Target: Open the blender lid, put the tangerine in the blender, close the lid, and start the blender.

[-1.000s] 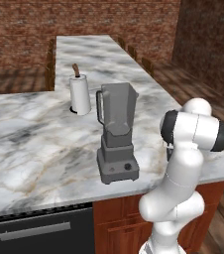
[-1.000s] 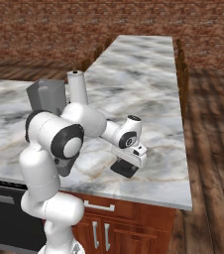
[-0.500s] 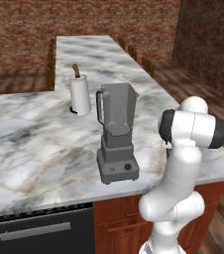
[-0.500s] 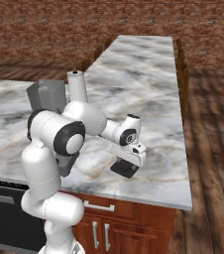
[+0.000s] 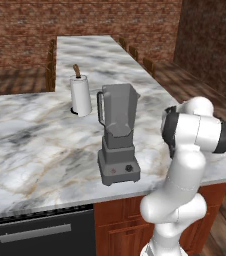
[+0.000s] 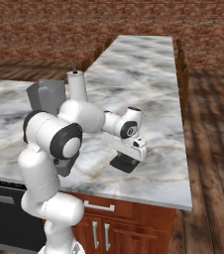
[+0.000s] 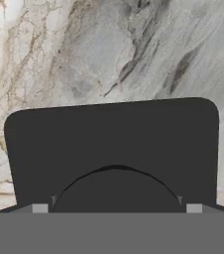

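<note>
Lid point(image 7: 111, 144) hangs just above the marble counter point(image 6: 153, 89), off the blender point(image 5: 117, 135); my gripper point(image 6: 132, 156) holds it between its jaws, freeing the jar.

You have a grey-veined marble counter point(image 5: 30, 145) that runs across the near side and turns away toward the far brick wall point(image 5: 85, 17). A white paper-towel roll point(image 5: 80, 95) stands upright on it, with a brown post sticking out of its top. Below the near edge you see red-brown wooden cabinets point(image 6: 134, 225) and a black dishwasher front point(image 5: 35, 234) to their left.
</note>
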Controlling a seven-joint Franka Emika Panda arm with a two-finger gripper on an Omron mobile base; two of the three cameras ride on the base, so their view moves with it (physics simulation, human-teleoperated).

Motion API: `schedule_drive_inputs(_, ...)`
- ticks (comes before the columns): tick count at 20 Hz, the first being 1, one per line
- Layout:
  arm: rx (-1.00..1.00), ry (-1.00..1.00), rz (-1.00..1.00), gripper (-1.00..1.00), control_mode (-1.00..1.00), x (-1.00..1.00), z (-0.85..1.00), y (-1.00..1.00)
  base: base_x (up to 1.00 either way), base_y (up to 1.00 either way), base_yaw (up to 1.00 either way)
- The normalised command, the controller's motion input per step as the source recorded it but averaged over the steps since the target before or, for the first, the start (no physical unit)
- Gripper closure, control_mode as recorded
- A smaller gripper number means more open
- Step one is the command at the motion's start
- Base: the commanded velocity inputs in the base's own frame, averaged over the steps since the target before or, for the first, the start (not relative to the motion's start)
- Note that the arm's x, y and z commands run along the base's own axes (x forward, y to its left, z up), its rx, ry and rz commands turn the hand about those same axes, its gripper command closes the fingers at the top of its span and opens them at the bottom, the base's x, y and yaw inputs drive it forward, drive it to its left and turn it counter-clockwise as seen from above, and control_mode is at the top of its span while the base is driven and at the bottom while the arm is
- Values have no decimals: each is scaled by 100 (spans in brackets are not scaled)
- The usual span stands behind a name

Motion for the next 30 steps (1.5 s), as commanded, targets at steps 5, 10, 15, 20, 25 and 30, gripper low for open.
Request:
schedule_drive_inputs(5, 0, -13, -3, 100, -100, -28, 90, -5, 0, 0, 0)
schedule_drive_inputs(10, 0, -14, -2, 100, -100, -19, 100, 0, 0, 0, 0)
schedule_drive_inputs(15, 0, -15, -1, 100, -100, -14, 100, 0, 0, 0, 0)
schedule_drive_inputs(20, 0, -16, 0, 100, -100, -2, 100, 13, 0, 0, 0)
schedule_drive_inputs(25, 0, -15, 0, 100, -100, 0, 100, 35, 0, 0, 0)
schedule_drive_inputs(30, 0, -13, 0, 100, -100, -2, 100, 47, 0, 0, 0)
